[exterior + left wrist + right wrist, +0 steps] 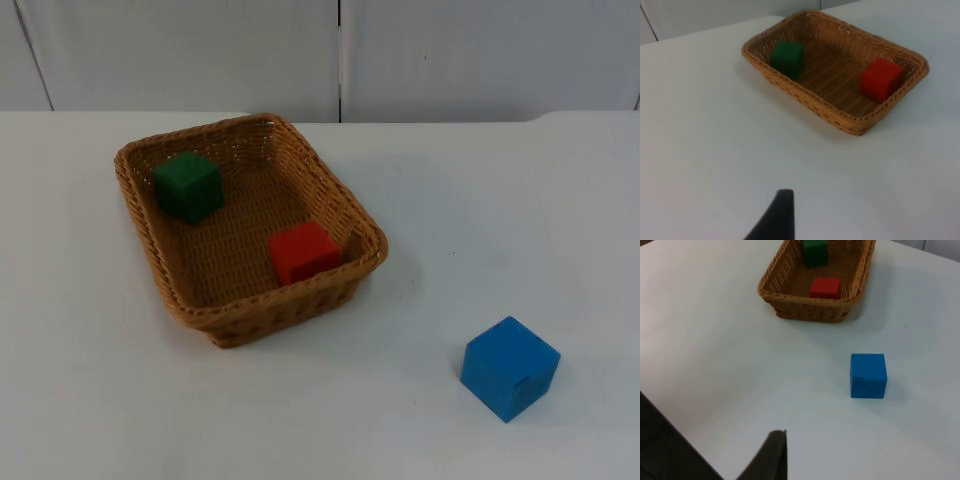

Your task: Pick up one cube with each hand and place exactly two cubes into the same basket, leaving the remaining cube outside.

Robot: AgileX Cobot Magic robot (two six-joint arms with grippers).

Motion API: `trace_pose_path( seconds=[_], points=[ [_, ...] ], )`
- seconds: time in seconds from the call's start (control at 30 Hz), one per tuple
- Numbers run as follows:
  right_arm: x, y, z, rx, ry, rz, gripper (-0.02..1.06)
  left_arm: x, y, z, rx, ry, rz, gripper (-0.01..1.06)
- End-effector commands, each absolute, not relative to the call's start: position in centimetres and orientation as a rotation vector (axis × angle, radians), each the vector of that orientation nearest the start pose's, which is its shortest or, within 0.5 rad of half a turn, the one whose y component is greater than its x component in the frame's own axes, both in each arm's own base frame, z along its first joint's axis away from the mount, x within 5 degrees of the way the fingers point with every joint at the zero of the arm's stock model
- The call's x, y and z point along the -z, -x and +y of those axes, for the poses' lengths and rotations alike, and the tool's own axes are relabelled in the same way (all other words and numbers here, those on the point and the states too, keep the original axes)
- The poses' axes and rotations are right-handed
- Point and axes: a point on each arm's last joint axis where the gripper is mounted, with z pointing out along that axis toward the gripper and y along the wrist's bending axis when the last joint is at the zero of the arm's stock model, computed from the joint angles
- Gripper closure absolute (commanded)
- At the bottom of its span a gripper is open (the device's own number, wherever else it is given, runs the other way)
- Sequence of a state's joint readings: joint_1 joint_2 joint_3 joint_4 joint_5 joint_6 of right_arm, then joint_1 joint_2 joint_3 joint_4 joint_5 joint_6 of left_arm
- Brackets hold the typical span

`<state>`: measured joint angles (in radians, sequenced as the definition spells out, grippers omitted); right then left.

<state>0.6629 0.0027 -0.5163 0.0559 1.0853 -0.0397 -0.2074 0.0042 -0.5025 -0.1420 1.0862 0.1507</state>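
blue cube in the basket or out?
Out. The blue wooden cube sits on the white table, apart from the woven wicker basket, which holds the green cube and red cube.

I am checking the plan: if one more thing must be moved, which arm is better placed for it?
Probably neither is needed: the green cube and red cube already lie in the basket. If anything, the right arm, because the blue cube stands on the table's right side, outside the basket.
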Motion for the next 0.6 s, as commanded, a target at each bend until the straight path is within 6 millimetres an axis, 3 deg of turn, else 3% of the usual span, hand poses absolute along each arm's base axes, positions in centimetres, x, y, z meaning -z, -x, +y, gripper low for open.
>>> trace_pose_path(
  seconds=[0.0,0.57],
  points=[
    [-28.02,0.88,-0.08,-0.447,0.699,1.954,-0.01,-27.58,0.80,-0.99,0.210,-0.370,2.029,0.00],
    [-28.02,0.84,0.26,-0.208,0.306,2.029,-0.01,-27.58,0.80,-0.99,0.210,-0.370,2.029,0.00]
  ],
)
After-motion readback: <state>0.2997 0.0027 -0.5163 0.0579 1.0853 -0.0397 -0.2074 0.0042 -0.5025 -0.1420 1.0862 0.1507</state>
